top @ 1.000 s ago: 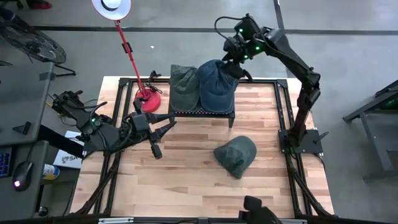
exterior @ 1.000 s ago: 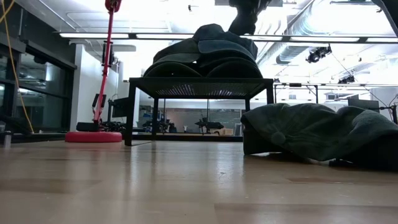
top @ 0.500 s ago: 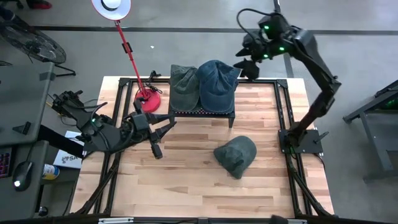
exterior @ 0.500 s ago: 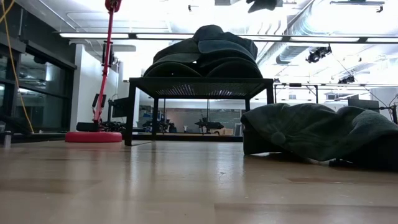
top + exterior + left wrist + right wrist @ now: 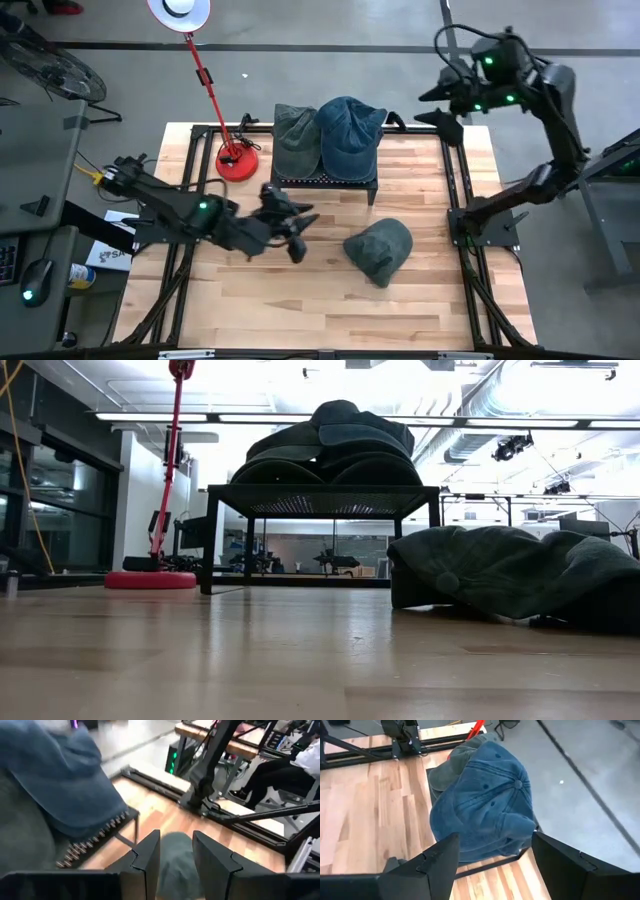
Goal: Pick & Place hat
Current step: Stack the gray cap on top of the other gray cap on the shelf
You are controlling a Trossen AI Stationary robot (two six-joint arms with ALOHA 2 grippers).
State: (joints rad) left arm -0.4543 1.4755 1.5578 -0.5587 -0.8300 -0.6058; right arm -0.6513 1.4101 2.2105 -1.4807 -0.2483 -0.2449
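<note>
Blue hat [image 5: 349, 135] on the black rack [image 5: 325, 180], top centre of the high view.
Right gripper [image 5: 450, 110], upper right, fingers spread and empty; left gripper [image 5: 297, 232] mid-frame, fingers parted, nothing pinched. Low view shows neither, but the grey hat [image 5: 500, 570] at right and the hats on the rack.

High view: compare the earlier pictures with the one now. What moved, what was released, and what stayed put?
The right gripper let go of the blue cap on the black stand and drew back open past the table's right rear corner. The left gripper swung toward the green hat. Both hats and the red lamp stayed put.
</note>
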